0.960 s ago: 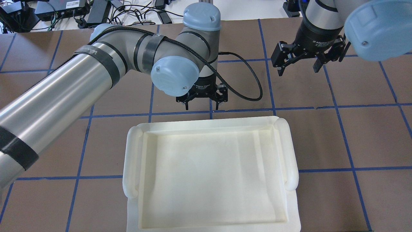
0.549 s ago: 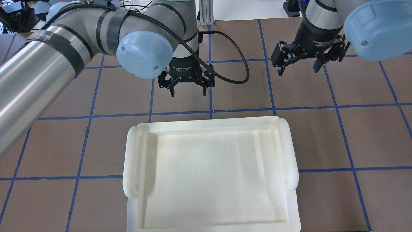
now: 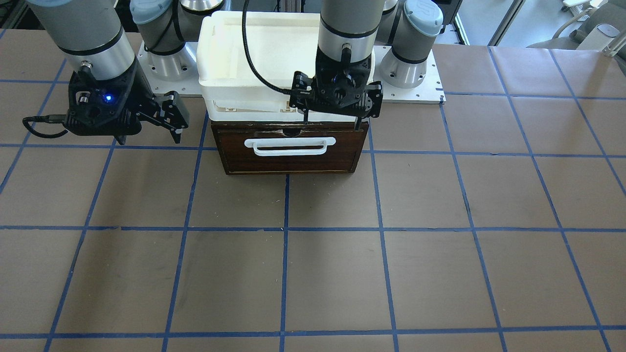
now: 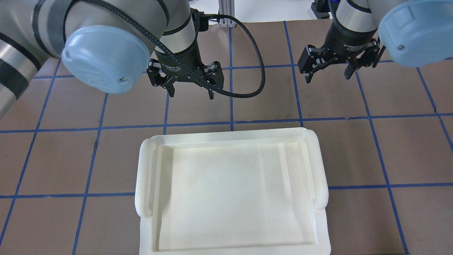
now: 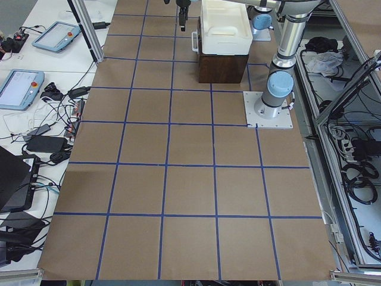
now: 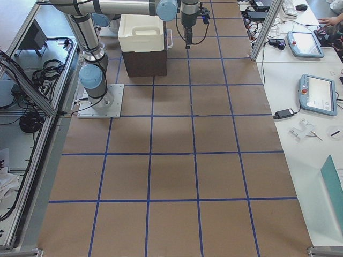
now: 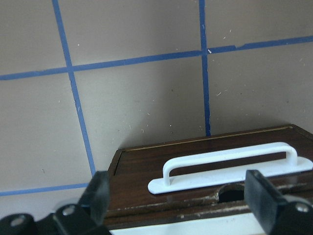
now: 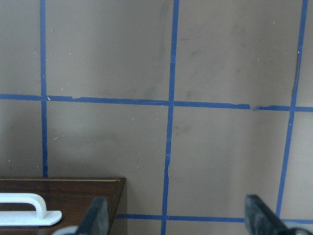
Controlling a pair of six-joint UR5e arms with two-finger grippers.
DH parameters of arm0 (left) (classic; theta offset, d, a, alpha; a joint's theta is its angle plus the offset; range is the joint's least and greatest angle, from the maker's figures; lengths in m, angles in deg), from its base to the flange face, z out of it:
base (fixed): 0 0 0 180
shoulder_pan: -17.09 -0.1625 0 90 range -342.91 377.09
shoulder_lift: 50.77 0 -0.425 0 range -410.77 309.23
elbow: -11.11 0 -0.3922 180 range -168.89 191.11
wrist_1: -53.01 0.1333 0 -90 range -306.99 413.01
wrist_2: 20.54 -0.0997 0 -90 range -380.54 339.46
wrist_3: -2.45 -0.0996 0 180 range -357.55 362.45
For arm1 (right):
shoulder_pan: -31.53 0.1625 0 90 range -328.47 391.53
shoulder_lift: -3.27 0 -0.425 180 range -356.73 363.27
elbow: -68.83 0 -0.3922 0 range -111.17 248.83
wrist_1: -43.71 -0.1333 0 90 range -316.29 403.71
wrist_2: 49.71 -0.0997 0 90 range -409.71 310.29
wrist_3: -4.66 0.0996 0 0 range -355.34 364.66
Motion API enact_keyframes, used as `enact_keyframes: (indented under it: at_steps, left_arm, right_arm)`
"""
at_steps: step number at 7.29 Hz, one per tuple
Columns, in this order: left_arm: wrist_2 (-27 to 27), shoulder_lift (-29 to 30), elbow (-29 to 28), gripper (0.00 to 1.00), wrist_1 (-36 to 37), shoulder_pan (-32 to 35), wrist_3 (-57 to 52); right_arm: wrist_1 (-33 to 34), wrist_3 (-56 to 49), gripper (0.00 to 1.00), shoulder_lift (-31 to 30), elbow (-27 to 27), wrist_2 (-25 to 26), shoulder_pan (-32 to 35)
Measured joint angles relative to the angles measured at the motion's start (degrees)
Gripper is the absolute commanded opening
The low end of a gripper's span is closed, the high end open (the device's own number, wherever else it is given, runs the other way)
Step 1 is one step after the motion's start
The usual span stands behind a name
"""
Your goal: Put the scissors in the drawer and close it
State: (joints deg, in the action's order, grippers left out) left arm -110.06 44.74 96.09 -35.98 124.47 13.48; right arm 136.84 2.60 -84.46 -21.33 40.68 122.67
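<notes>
The dark brown drawer (image 3: 288, 159) with its white bar handle (image 3: 289, 145) sits pushed in under a white tray (image 4: 320, 166); no pale interior shows. It also shows in the left wrist view (image 7: 146, 171) and its corner in the right wrist view (image 8: 73, 196). The scissors are in no view. My left gripper (image 4: 191, 95) is open and empty. It hovers above and just in front of the drawer's top edge (image 3: 332, 124). My right gripper (image 4: 327, 78) is open and empty, beside the drawer over bare table (image 3: 146, 139).
The brown paper table (image 3: 313, 254) has a blue tape grid. A black cable (image 4: 260, 71) loops from the left wrist. Both arm bases (image 3: 411, 44) stand behind the tray. Monitors and cables lie on side tables (image 5: 36, 113).
My left gripper has moved left and risen away from the drawer's front, still open. The right gripper has not moved.
</notes>
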Motion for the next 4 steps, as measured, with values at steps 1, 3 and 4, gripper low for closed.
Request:
enact_keyframes:
  at_steps: [1,3,4]
  left_arm:
    - [0.0,-1.5,0.9,1.00,0.7,-1.4,0.0]
    - [0.0,-3.6,2.7,1.00,2.5,-5.8,-0.6]
    - [0.0,-4.6,3.6,1.00,3.0,-7.4,-1.5]
  right_arm:
    - [-0.1,0.0,1.00,-0.1,0.0,0.0,0.0]
    - [-0.3,0.0,1.00,-0.1,0.1,-0.2,0.0]
    - [-0.3,0.0,1.00,-0.2,0.1,-0.1,0.0]
